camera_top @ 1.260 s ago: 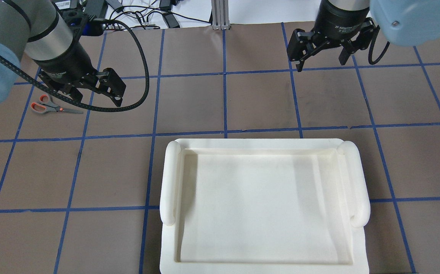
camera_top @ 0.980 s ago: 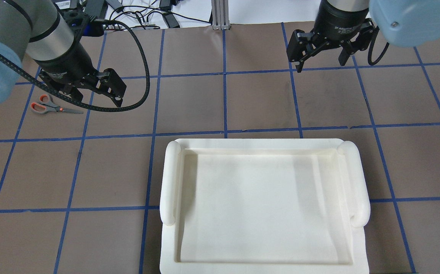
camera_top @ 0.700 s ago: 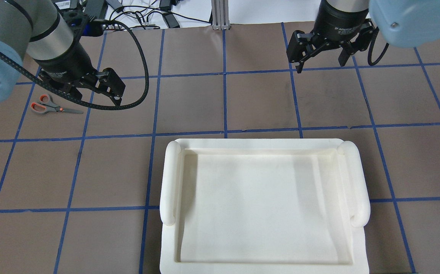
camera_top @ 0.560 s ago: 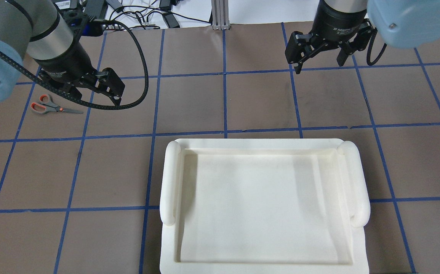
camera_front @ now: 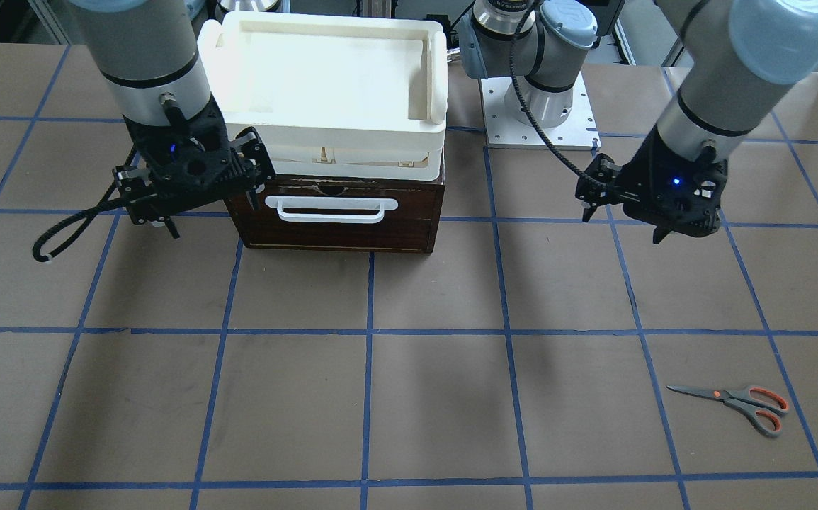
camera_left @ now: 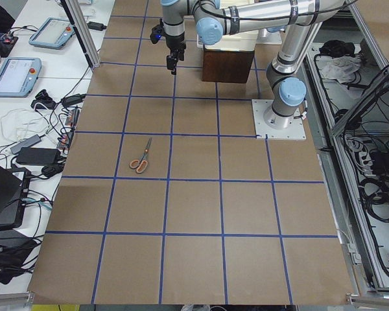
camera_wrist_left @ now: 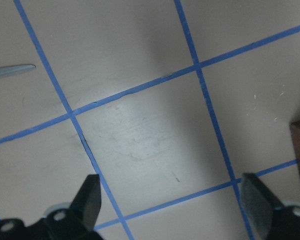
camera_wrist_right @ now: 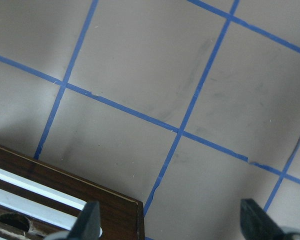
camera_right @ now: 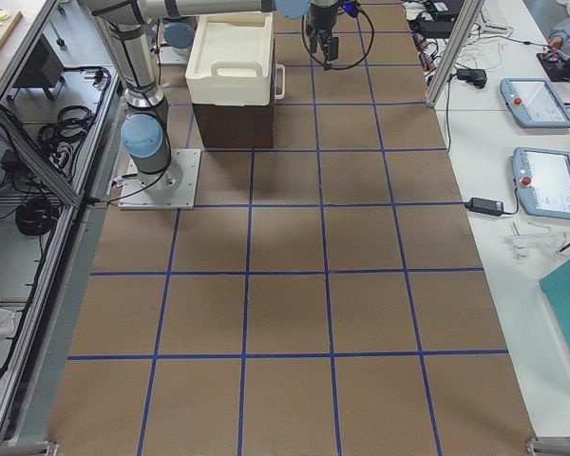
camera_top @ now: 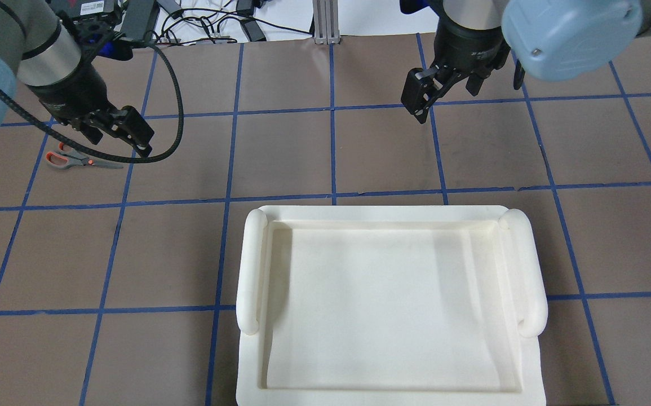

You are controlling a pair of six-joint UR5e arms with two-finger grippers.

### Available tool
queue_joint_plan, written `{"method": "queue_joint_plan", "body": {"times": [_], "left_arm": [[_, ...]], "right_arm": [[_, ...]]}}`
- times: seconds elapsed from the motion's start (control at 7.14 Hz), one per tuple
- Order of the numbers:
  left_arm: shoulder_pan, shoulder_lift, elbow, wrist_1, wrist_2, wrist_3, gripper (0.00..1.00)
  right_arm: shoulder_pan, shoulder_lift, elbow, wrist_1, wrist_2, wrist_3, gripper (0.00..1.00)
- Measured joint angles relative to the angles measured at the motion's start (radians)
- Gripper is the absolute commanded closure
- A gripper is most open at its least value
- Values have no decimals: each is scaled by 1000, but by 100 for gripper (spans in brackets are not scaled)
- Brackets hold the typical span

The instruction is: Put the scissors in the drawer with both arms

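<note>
The scissors (camera_front: 734, 401) lie flat on the brown table, at the left in the overhead view (camera_top: 80, 160). My left gripper (camera_top: 119, 145) hovers open and empty high above and to the right of them. Only a blade tip (camera_wrist_left: 12, 71) shows in its wrist view, with the fingers (camera_wrist_left: 90, 197) spread. The dark brown drawer (camera_front: 338, 230) with its white bar handle (camera_front: 331, 209) looks closed. My right gripper (camera_front: 212, 212) hangs open and empty beside the drawer's front corner (camera_wrist_right: 65, 200). It also shows in the overhead view (camera_top: 449, 104).
A white plastic bin (camera_front: 324, 78) sits on top of the drawer box and fills the overhead view's lower middle (camera_top: 381, 211). A black cable loop (camera_top: 173, 135) hangs from my left wrist. The arms' base plate (camera_front: 536, 120) lies behind the drawer. Cables and devices lie past the far edge.
My left gripper has moved left toward the scissors. My right gripper has moved left and turned. Both stay open. The scissors have not moved.
</note>
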Motion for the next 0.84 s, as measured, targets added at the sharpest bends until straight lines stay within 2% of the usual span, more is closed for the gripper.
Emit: {"method": "queue_joint_plan", "body": {"times": [0.42, 0.84], "left_arm": [[143, -78, 0, 97, 22, 513, 0], [194, -193, 0, 251, 98, 972, 0]], "right_arm": [[62, 53, 4, -17, 0, -228, 0], [88, 103, 11, 22, 86, -449, 0]]}}
